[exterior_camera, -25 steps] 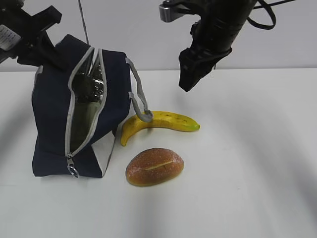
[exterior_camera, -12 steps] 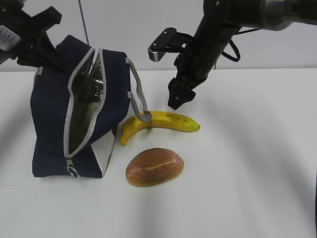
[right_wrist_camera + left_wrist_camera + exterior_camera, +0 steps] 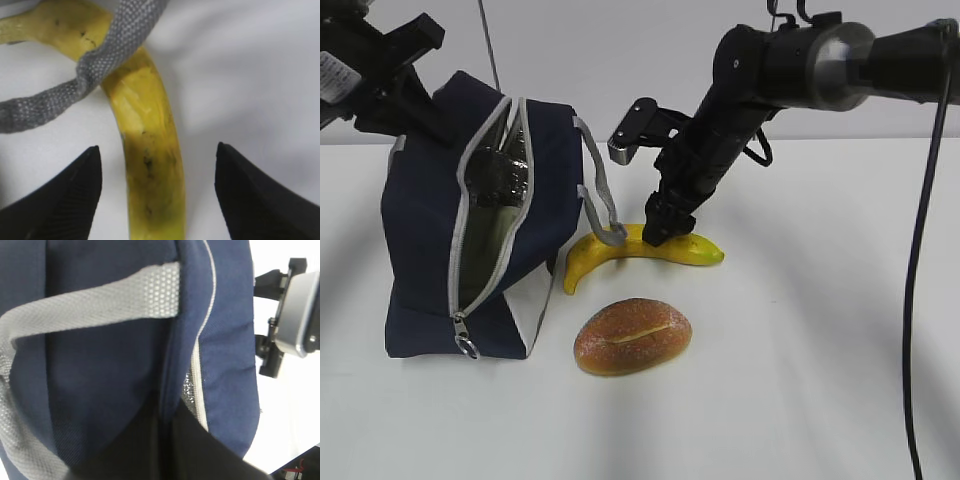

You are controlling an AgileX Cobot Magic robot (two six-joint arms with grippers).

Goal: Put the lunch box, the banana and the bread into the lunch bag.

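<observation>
**A:** Where are our arms?

**B:** Our right arm slants down from the upper right, and the right gripper (image 3: 663, 232) sits low over the middle of the banana (image 3: 692, 247). In the right wrist view its fingers (image 3: 65, 197) stand wide apart, one on each side of the banana (image 3: 152, 165), with white counter (image 3: 240, 75) showing in both gaps. They hold nothing. Our left arm stays at the upper left, against the top rear of the lunch bag (image 3: 425, 240). The left fingers are shut; the left wrist view is filled with navy fabric (image 3: 100, 370).

**A:** And the things?

**B:** The bag stands at the left, its zipper mouth (image 3: 485, 225) gaping toward us. A grey handle (image 3: 603, 200) droops onto the banana's stem half. The bread (image 3: 632, 336) lies just in front of the banana, apart from it. We cannot make out the lunch box.

**A:** Room to move?

**B:** The counter (image 3: 830, 340) is bare to the right and front. The handle (image 3: 95, 65) crosses the banana just beyond the fingers.
</observation>
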